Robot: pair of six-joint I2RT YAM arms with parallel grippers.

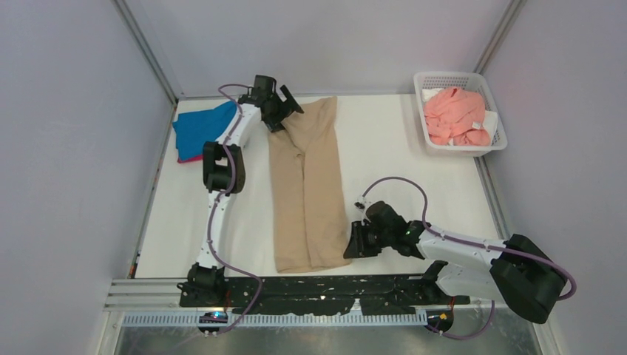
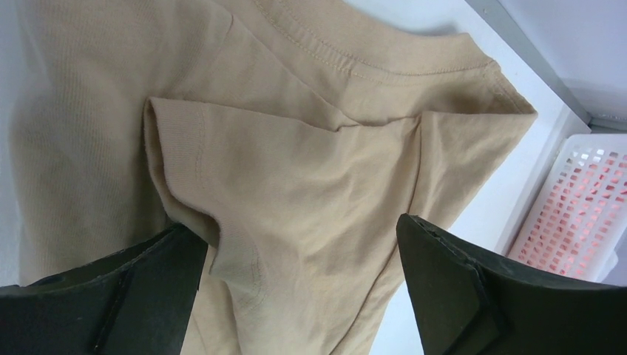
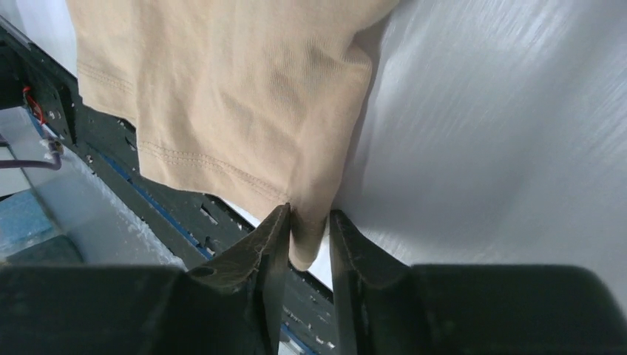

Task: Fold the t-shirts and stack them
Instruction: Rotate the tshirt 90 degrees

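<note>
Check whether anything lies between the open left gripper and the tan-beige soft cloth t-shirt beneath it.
Nothing visible does: the left gripper hangs open directly over the folded sleeve of the tan-beige soft cloth t-shirt.

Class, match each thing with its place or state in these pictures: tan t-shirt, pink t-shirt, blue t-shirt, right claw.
Things:
1. tan t-shirt
2. pink t-shirt
3. blue t-shirt
4. right claw

Places or states:
A. in the white basket
B. opening around a corner of the tan hem
C. at the far left corner of the table
D. laid lengthwise down the middle of the table

Pairs: 1-D, 2-A, 3-C, 4-B
</note>
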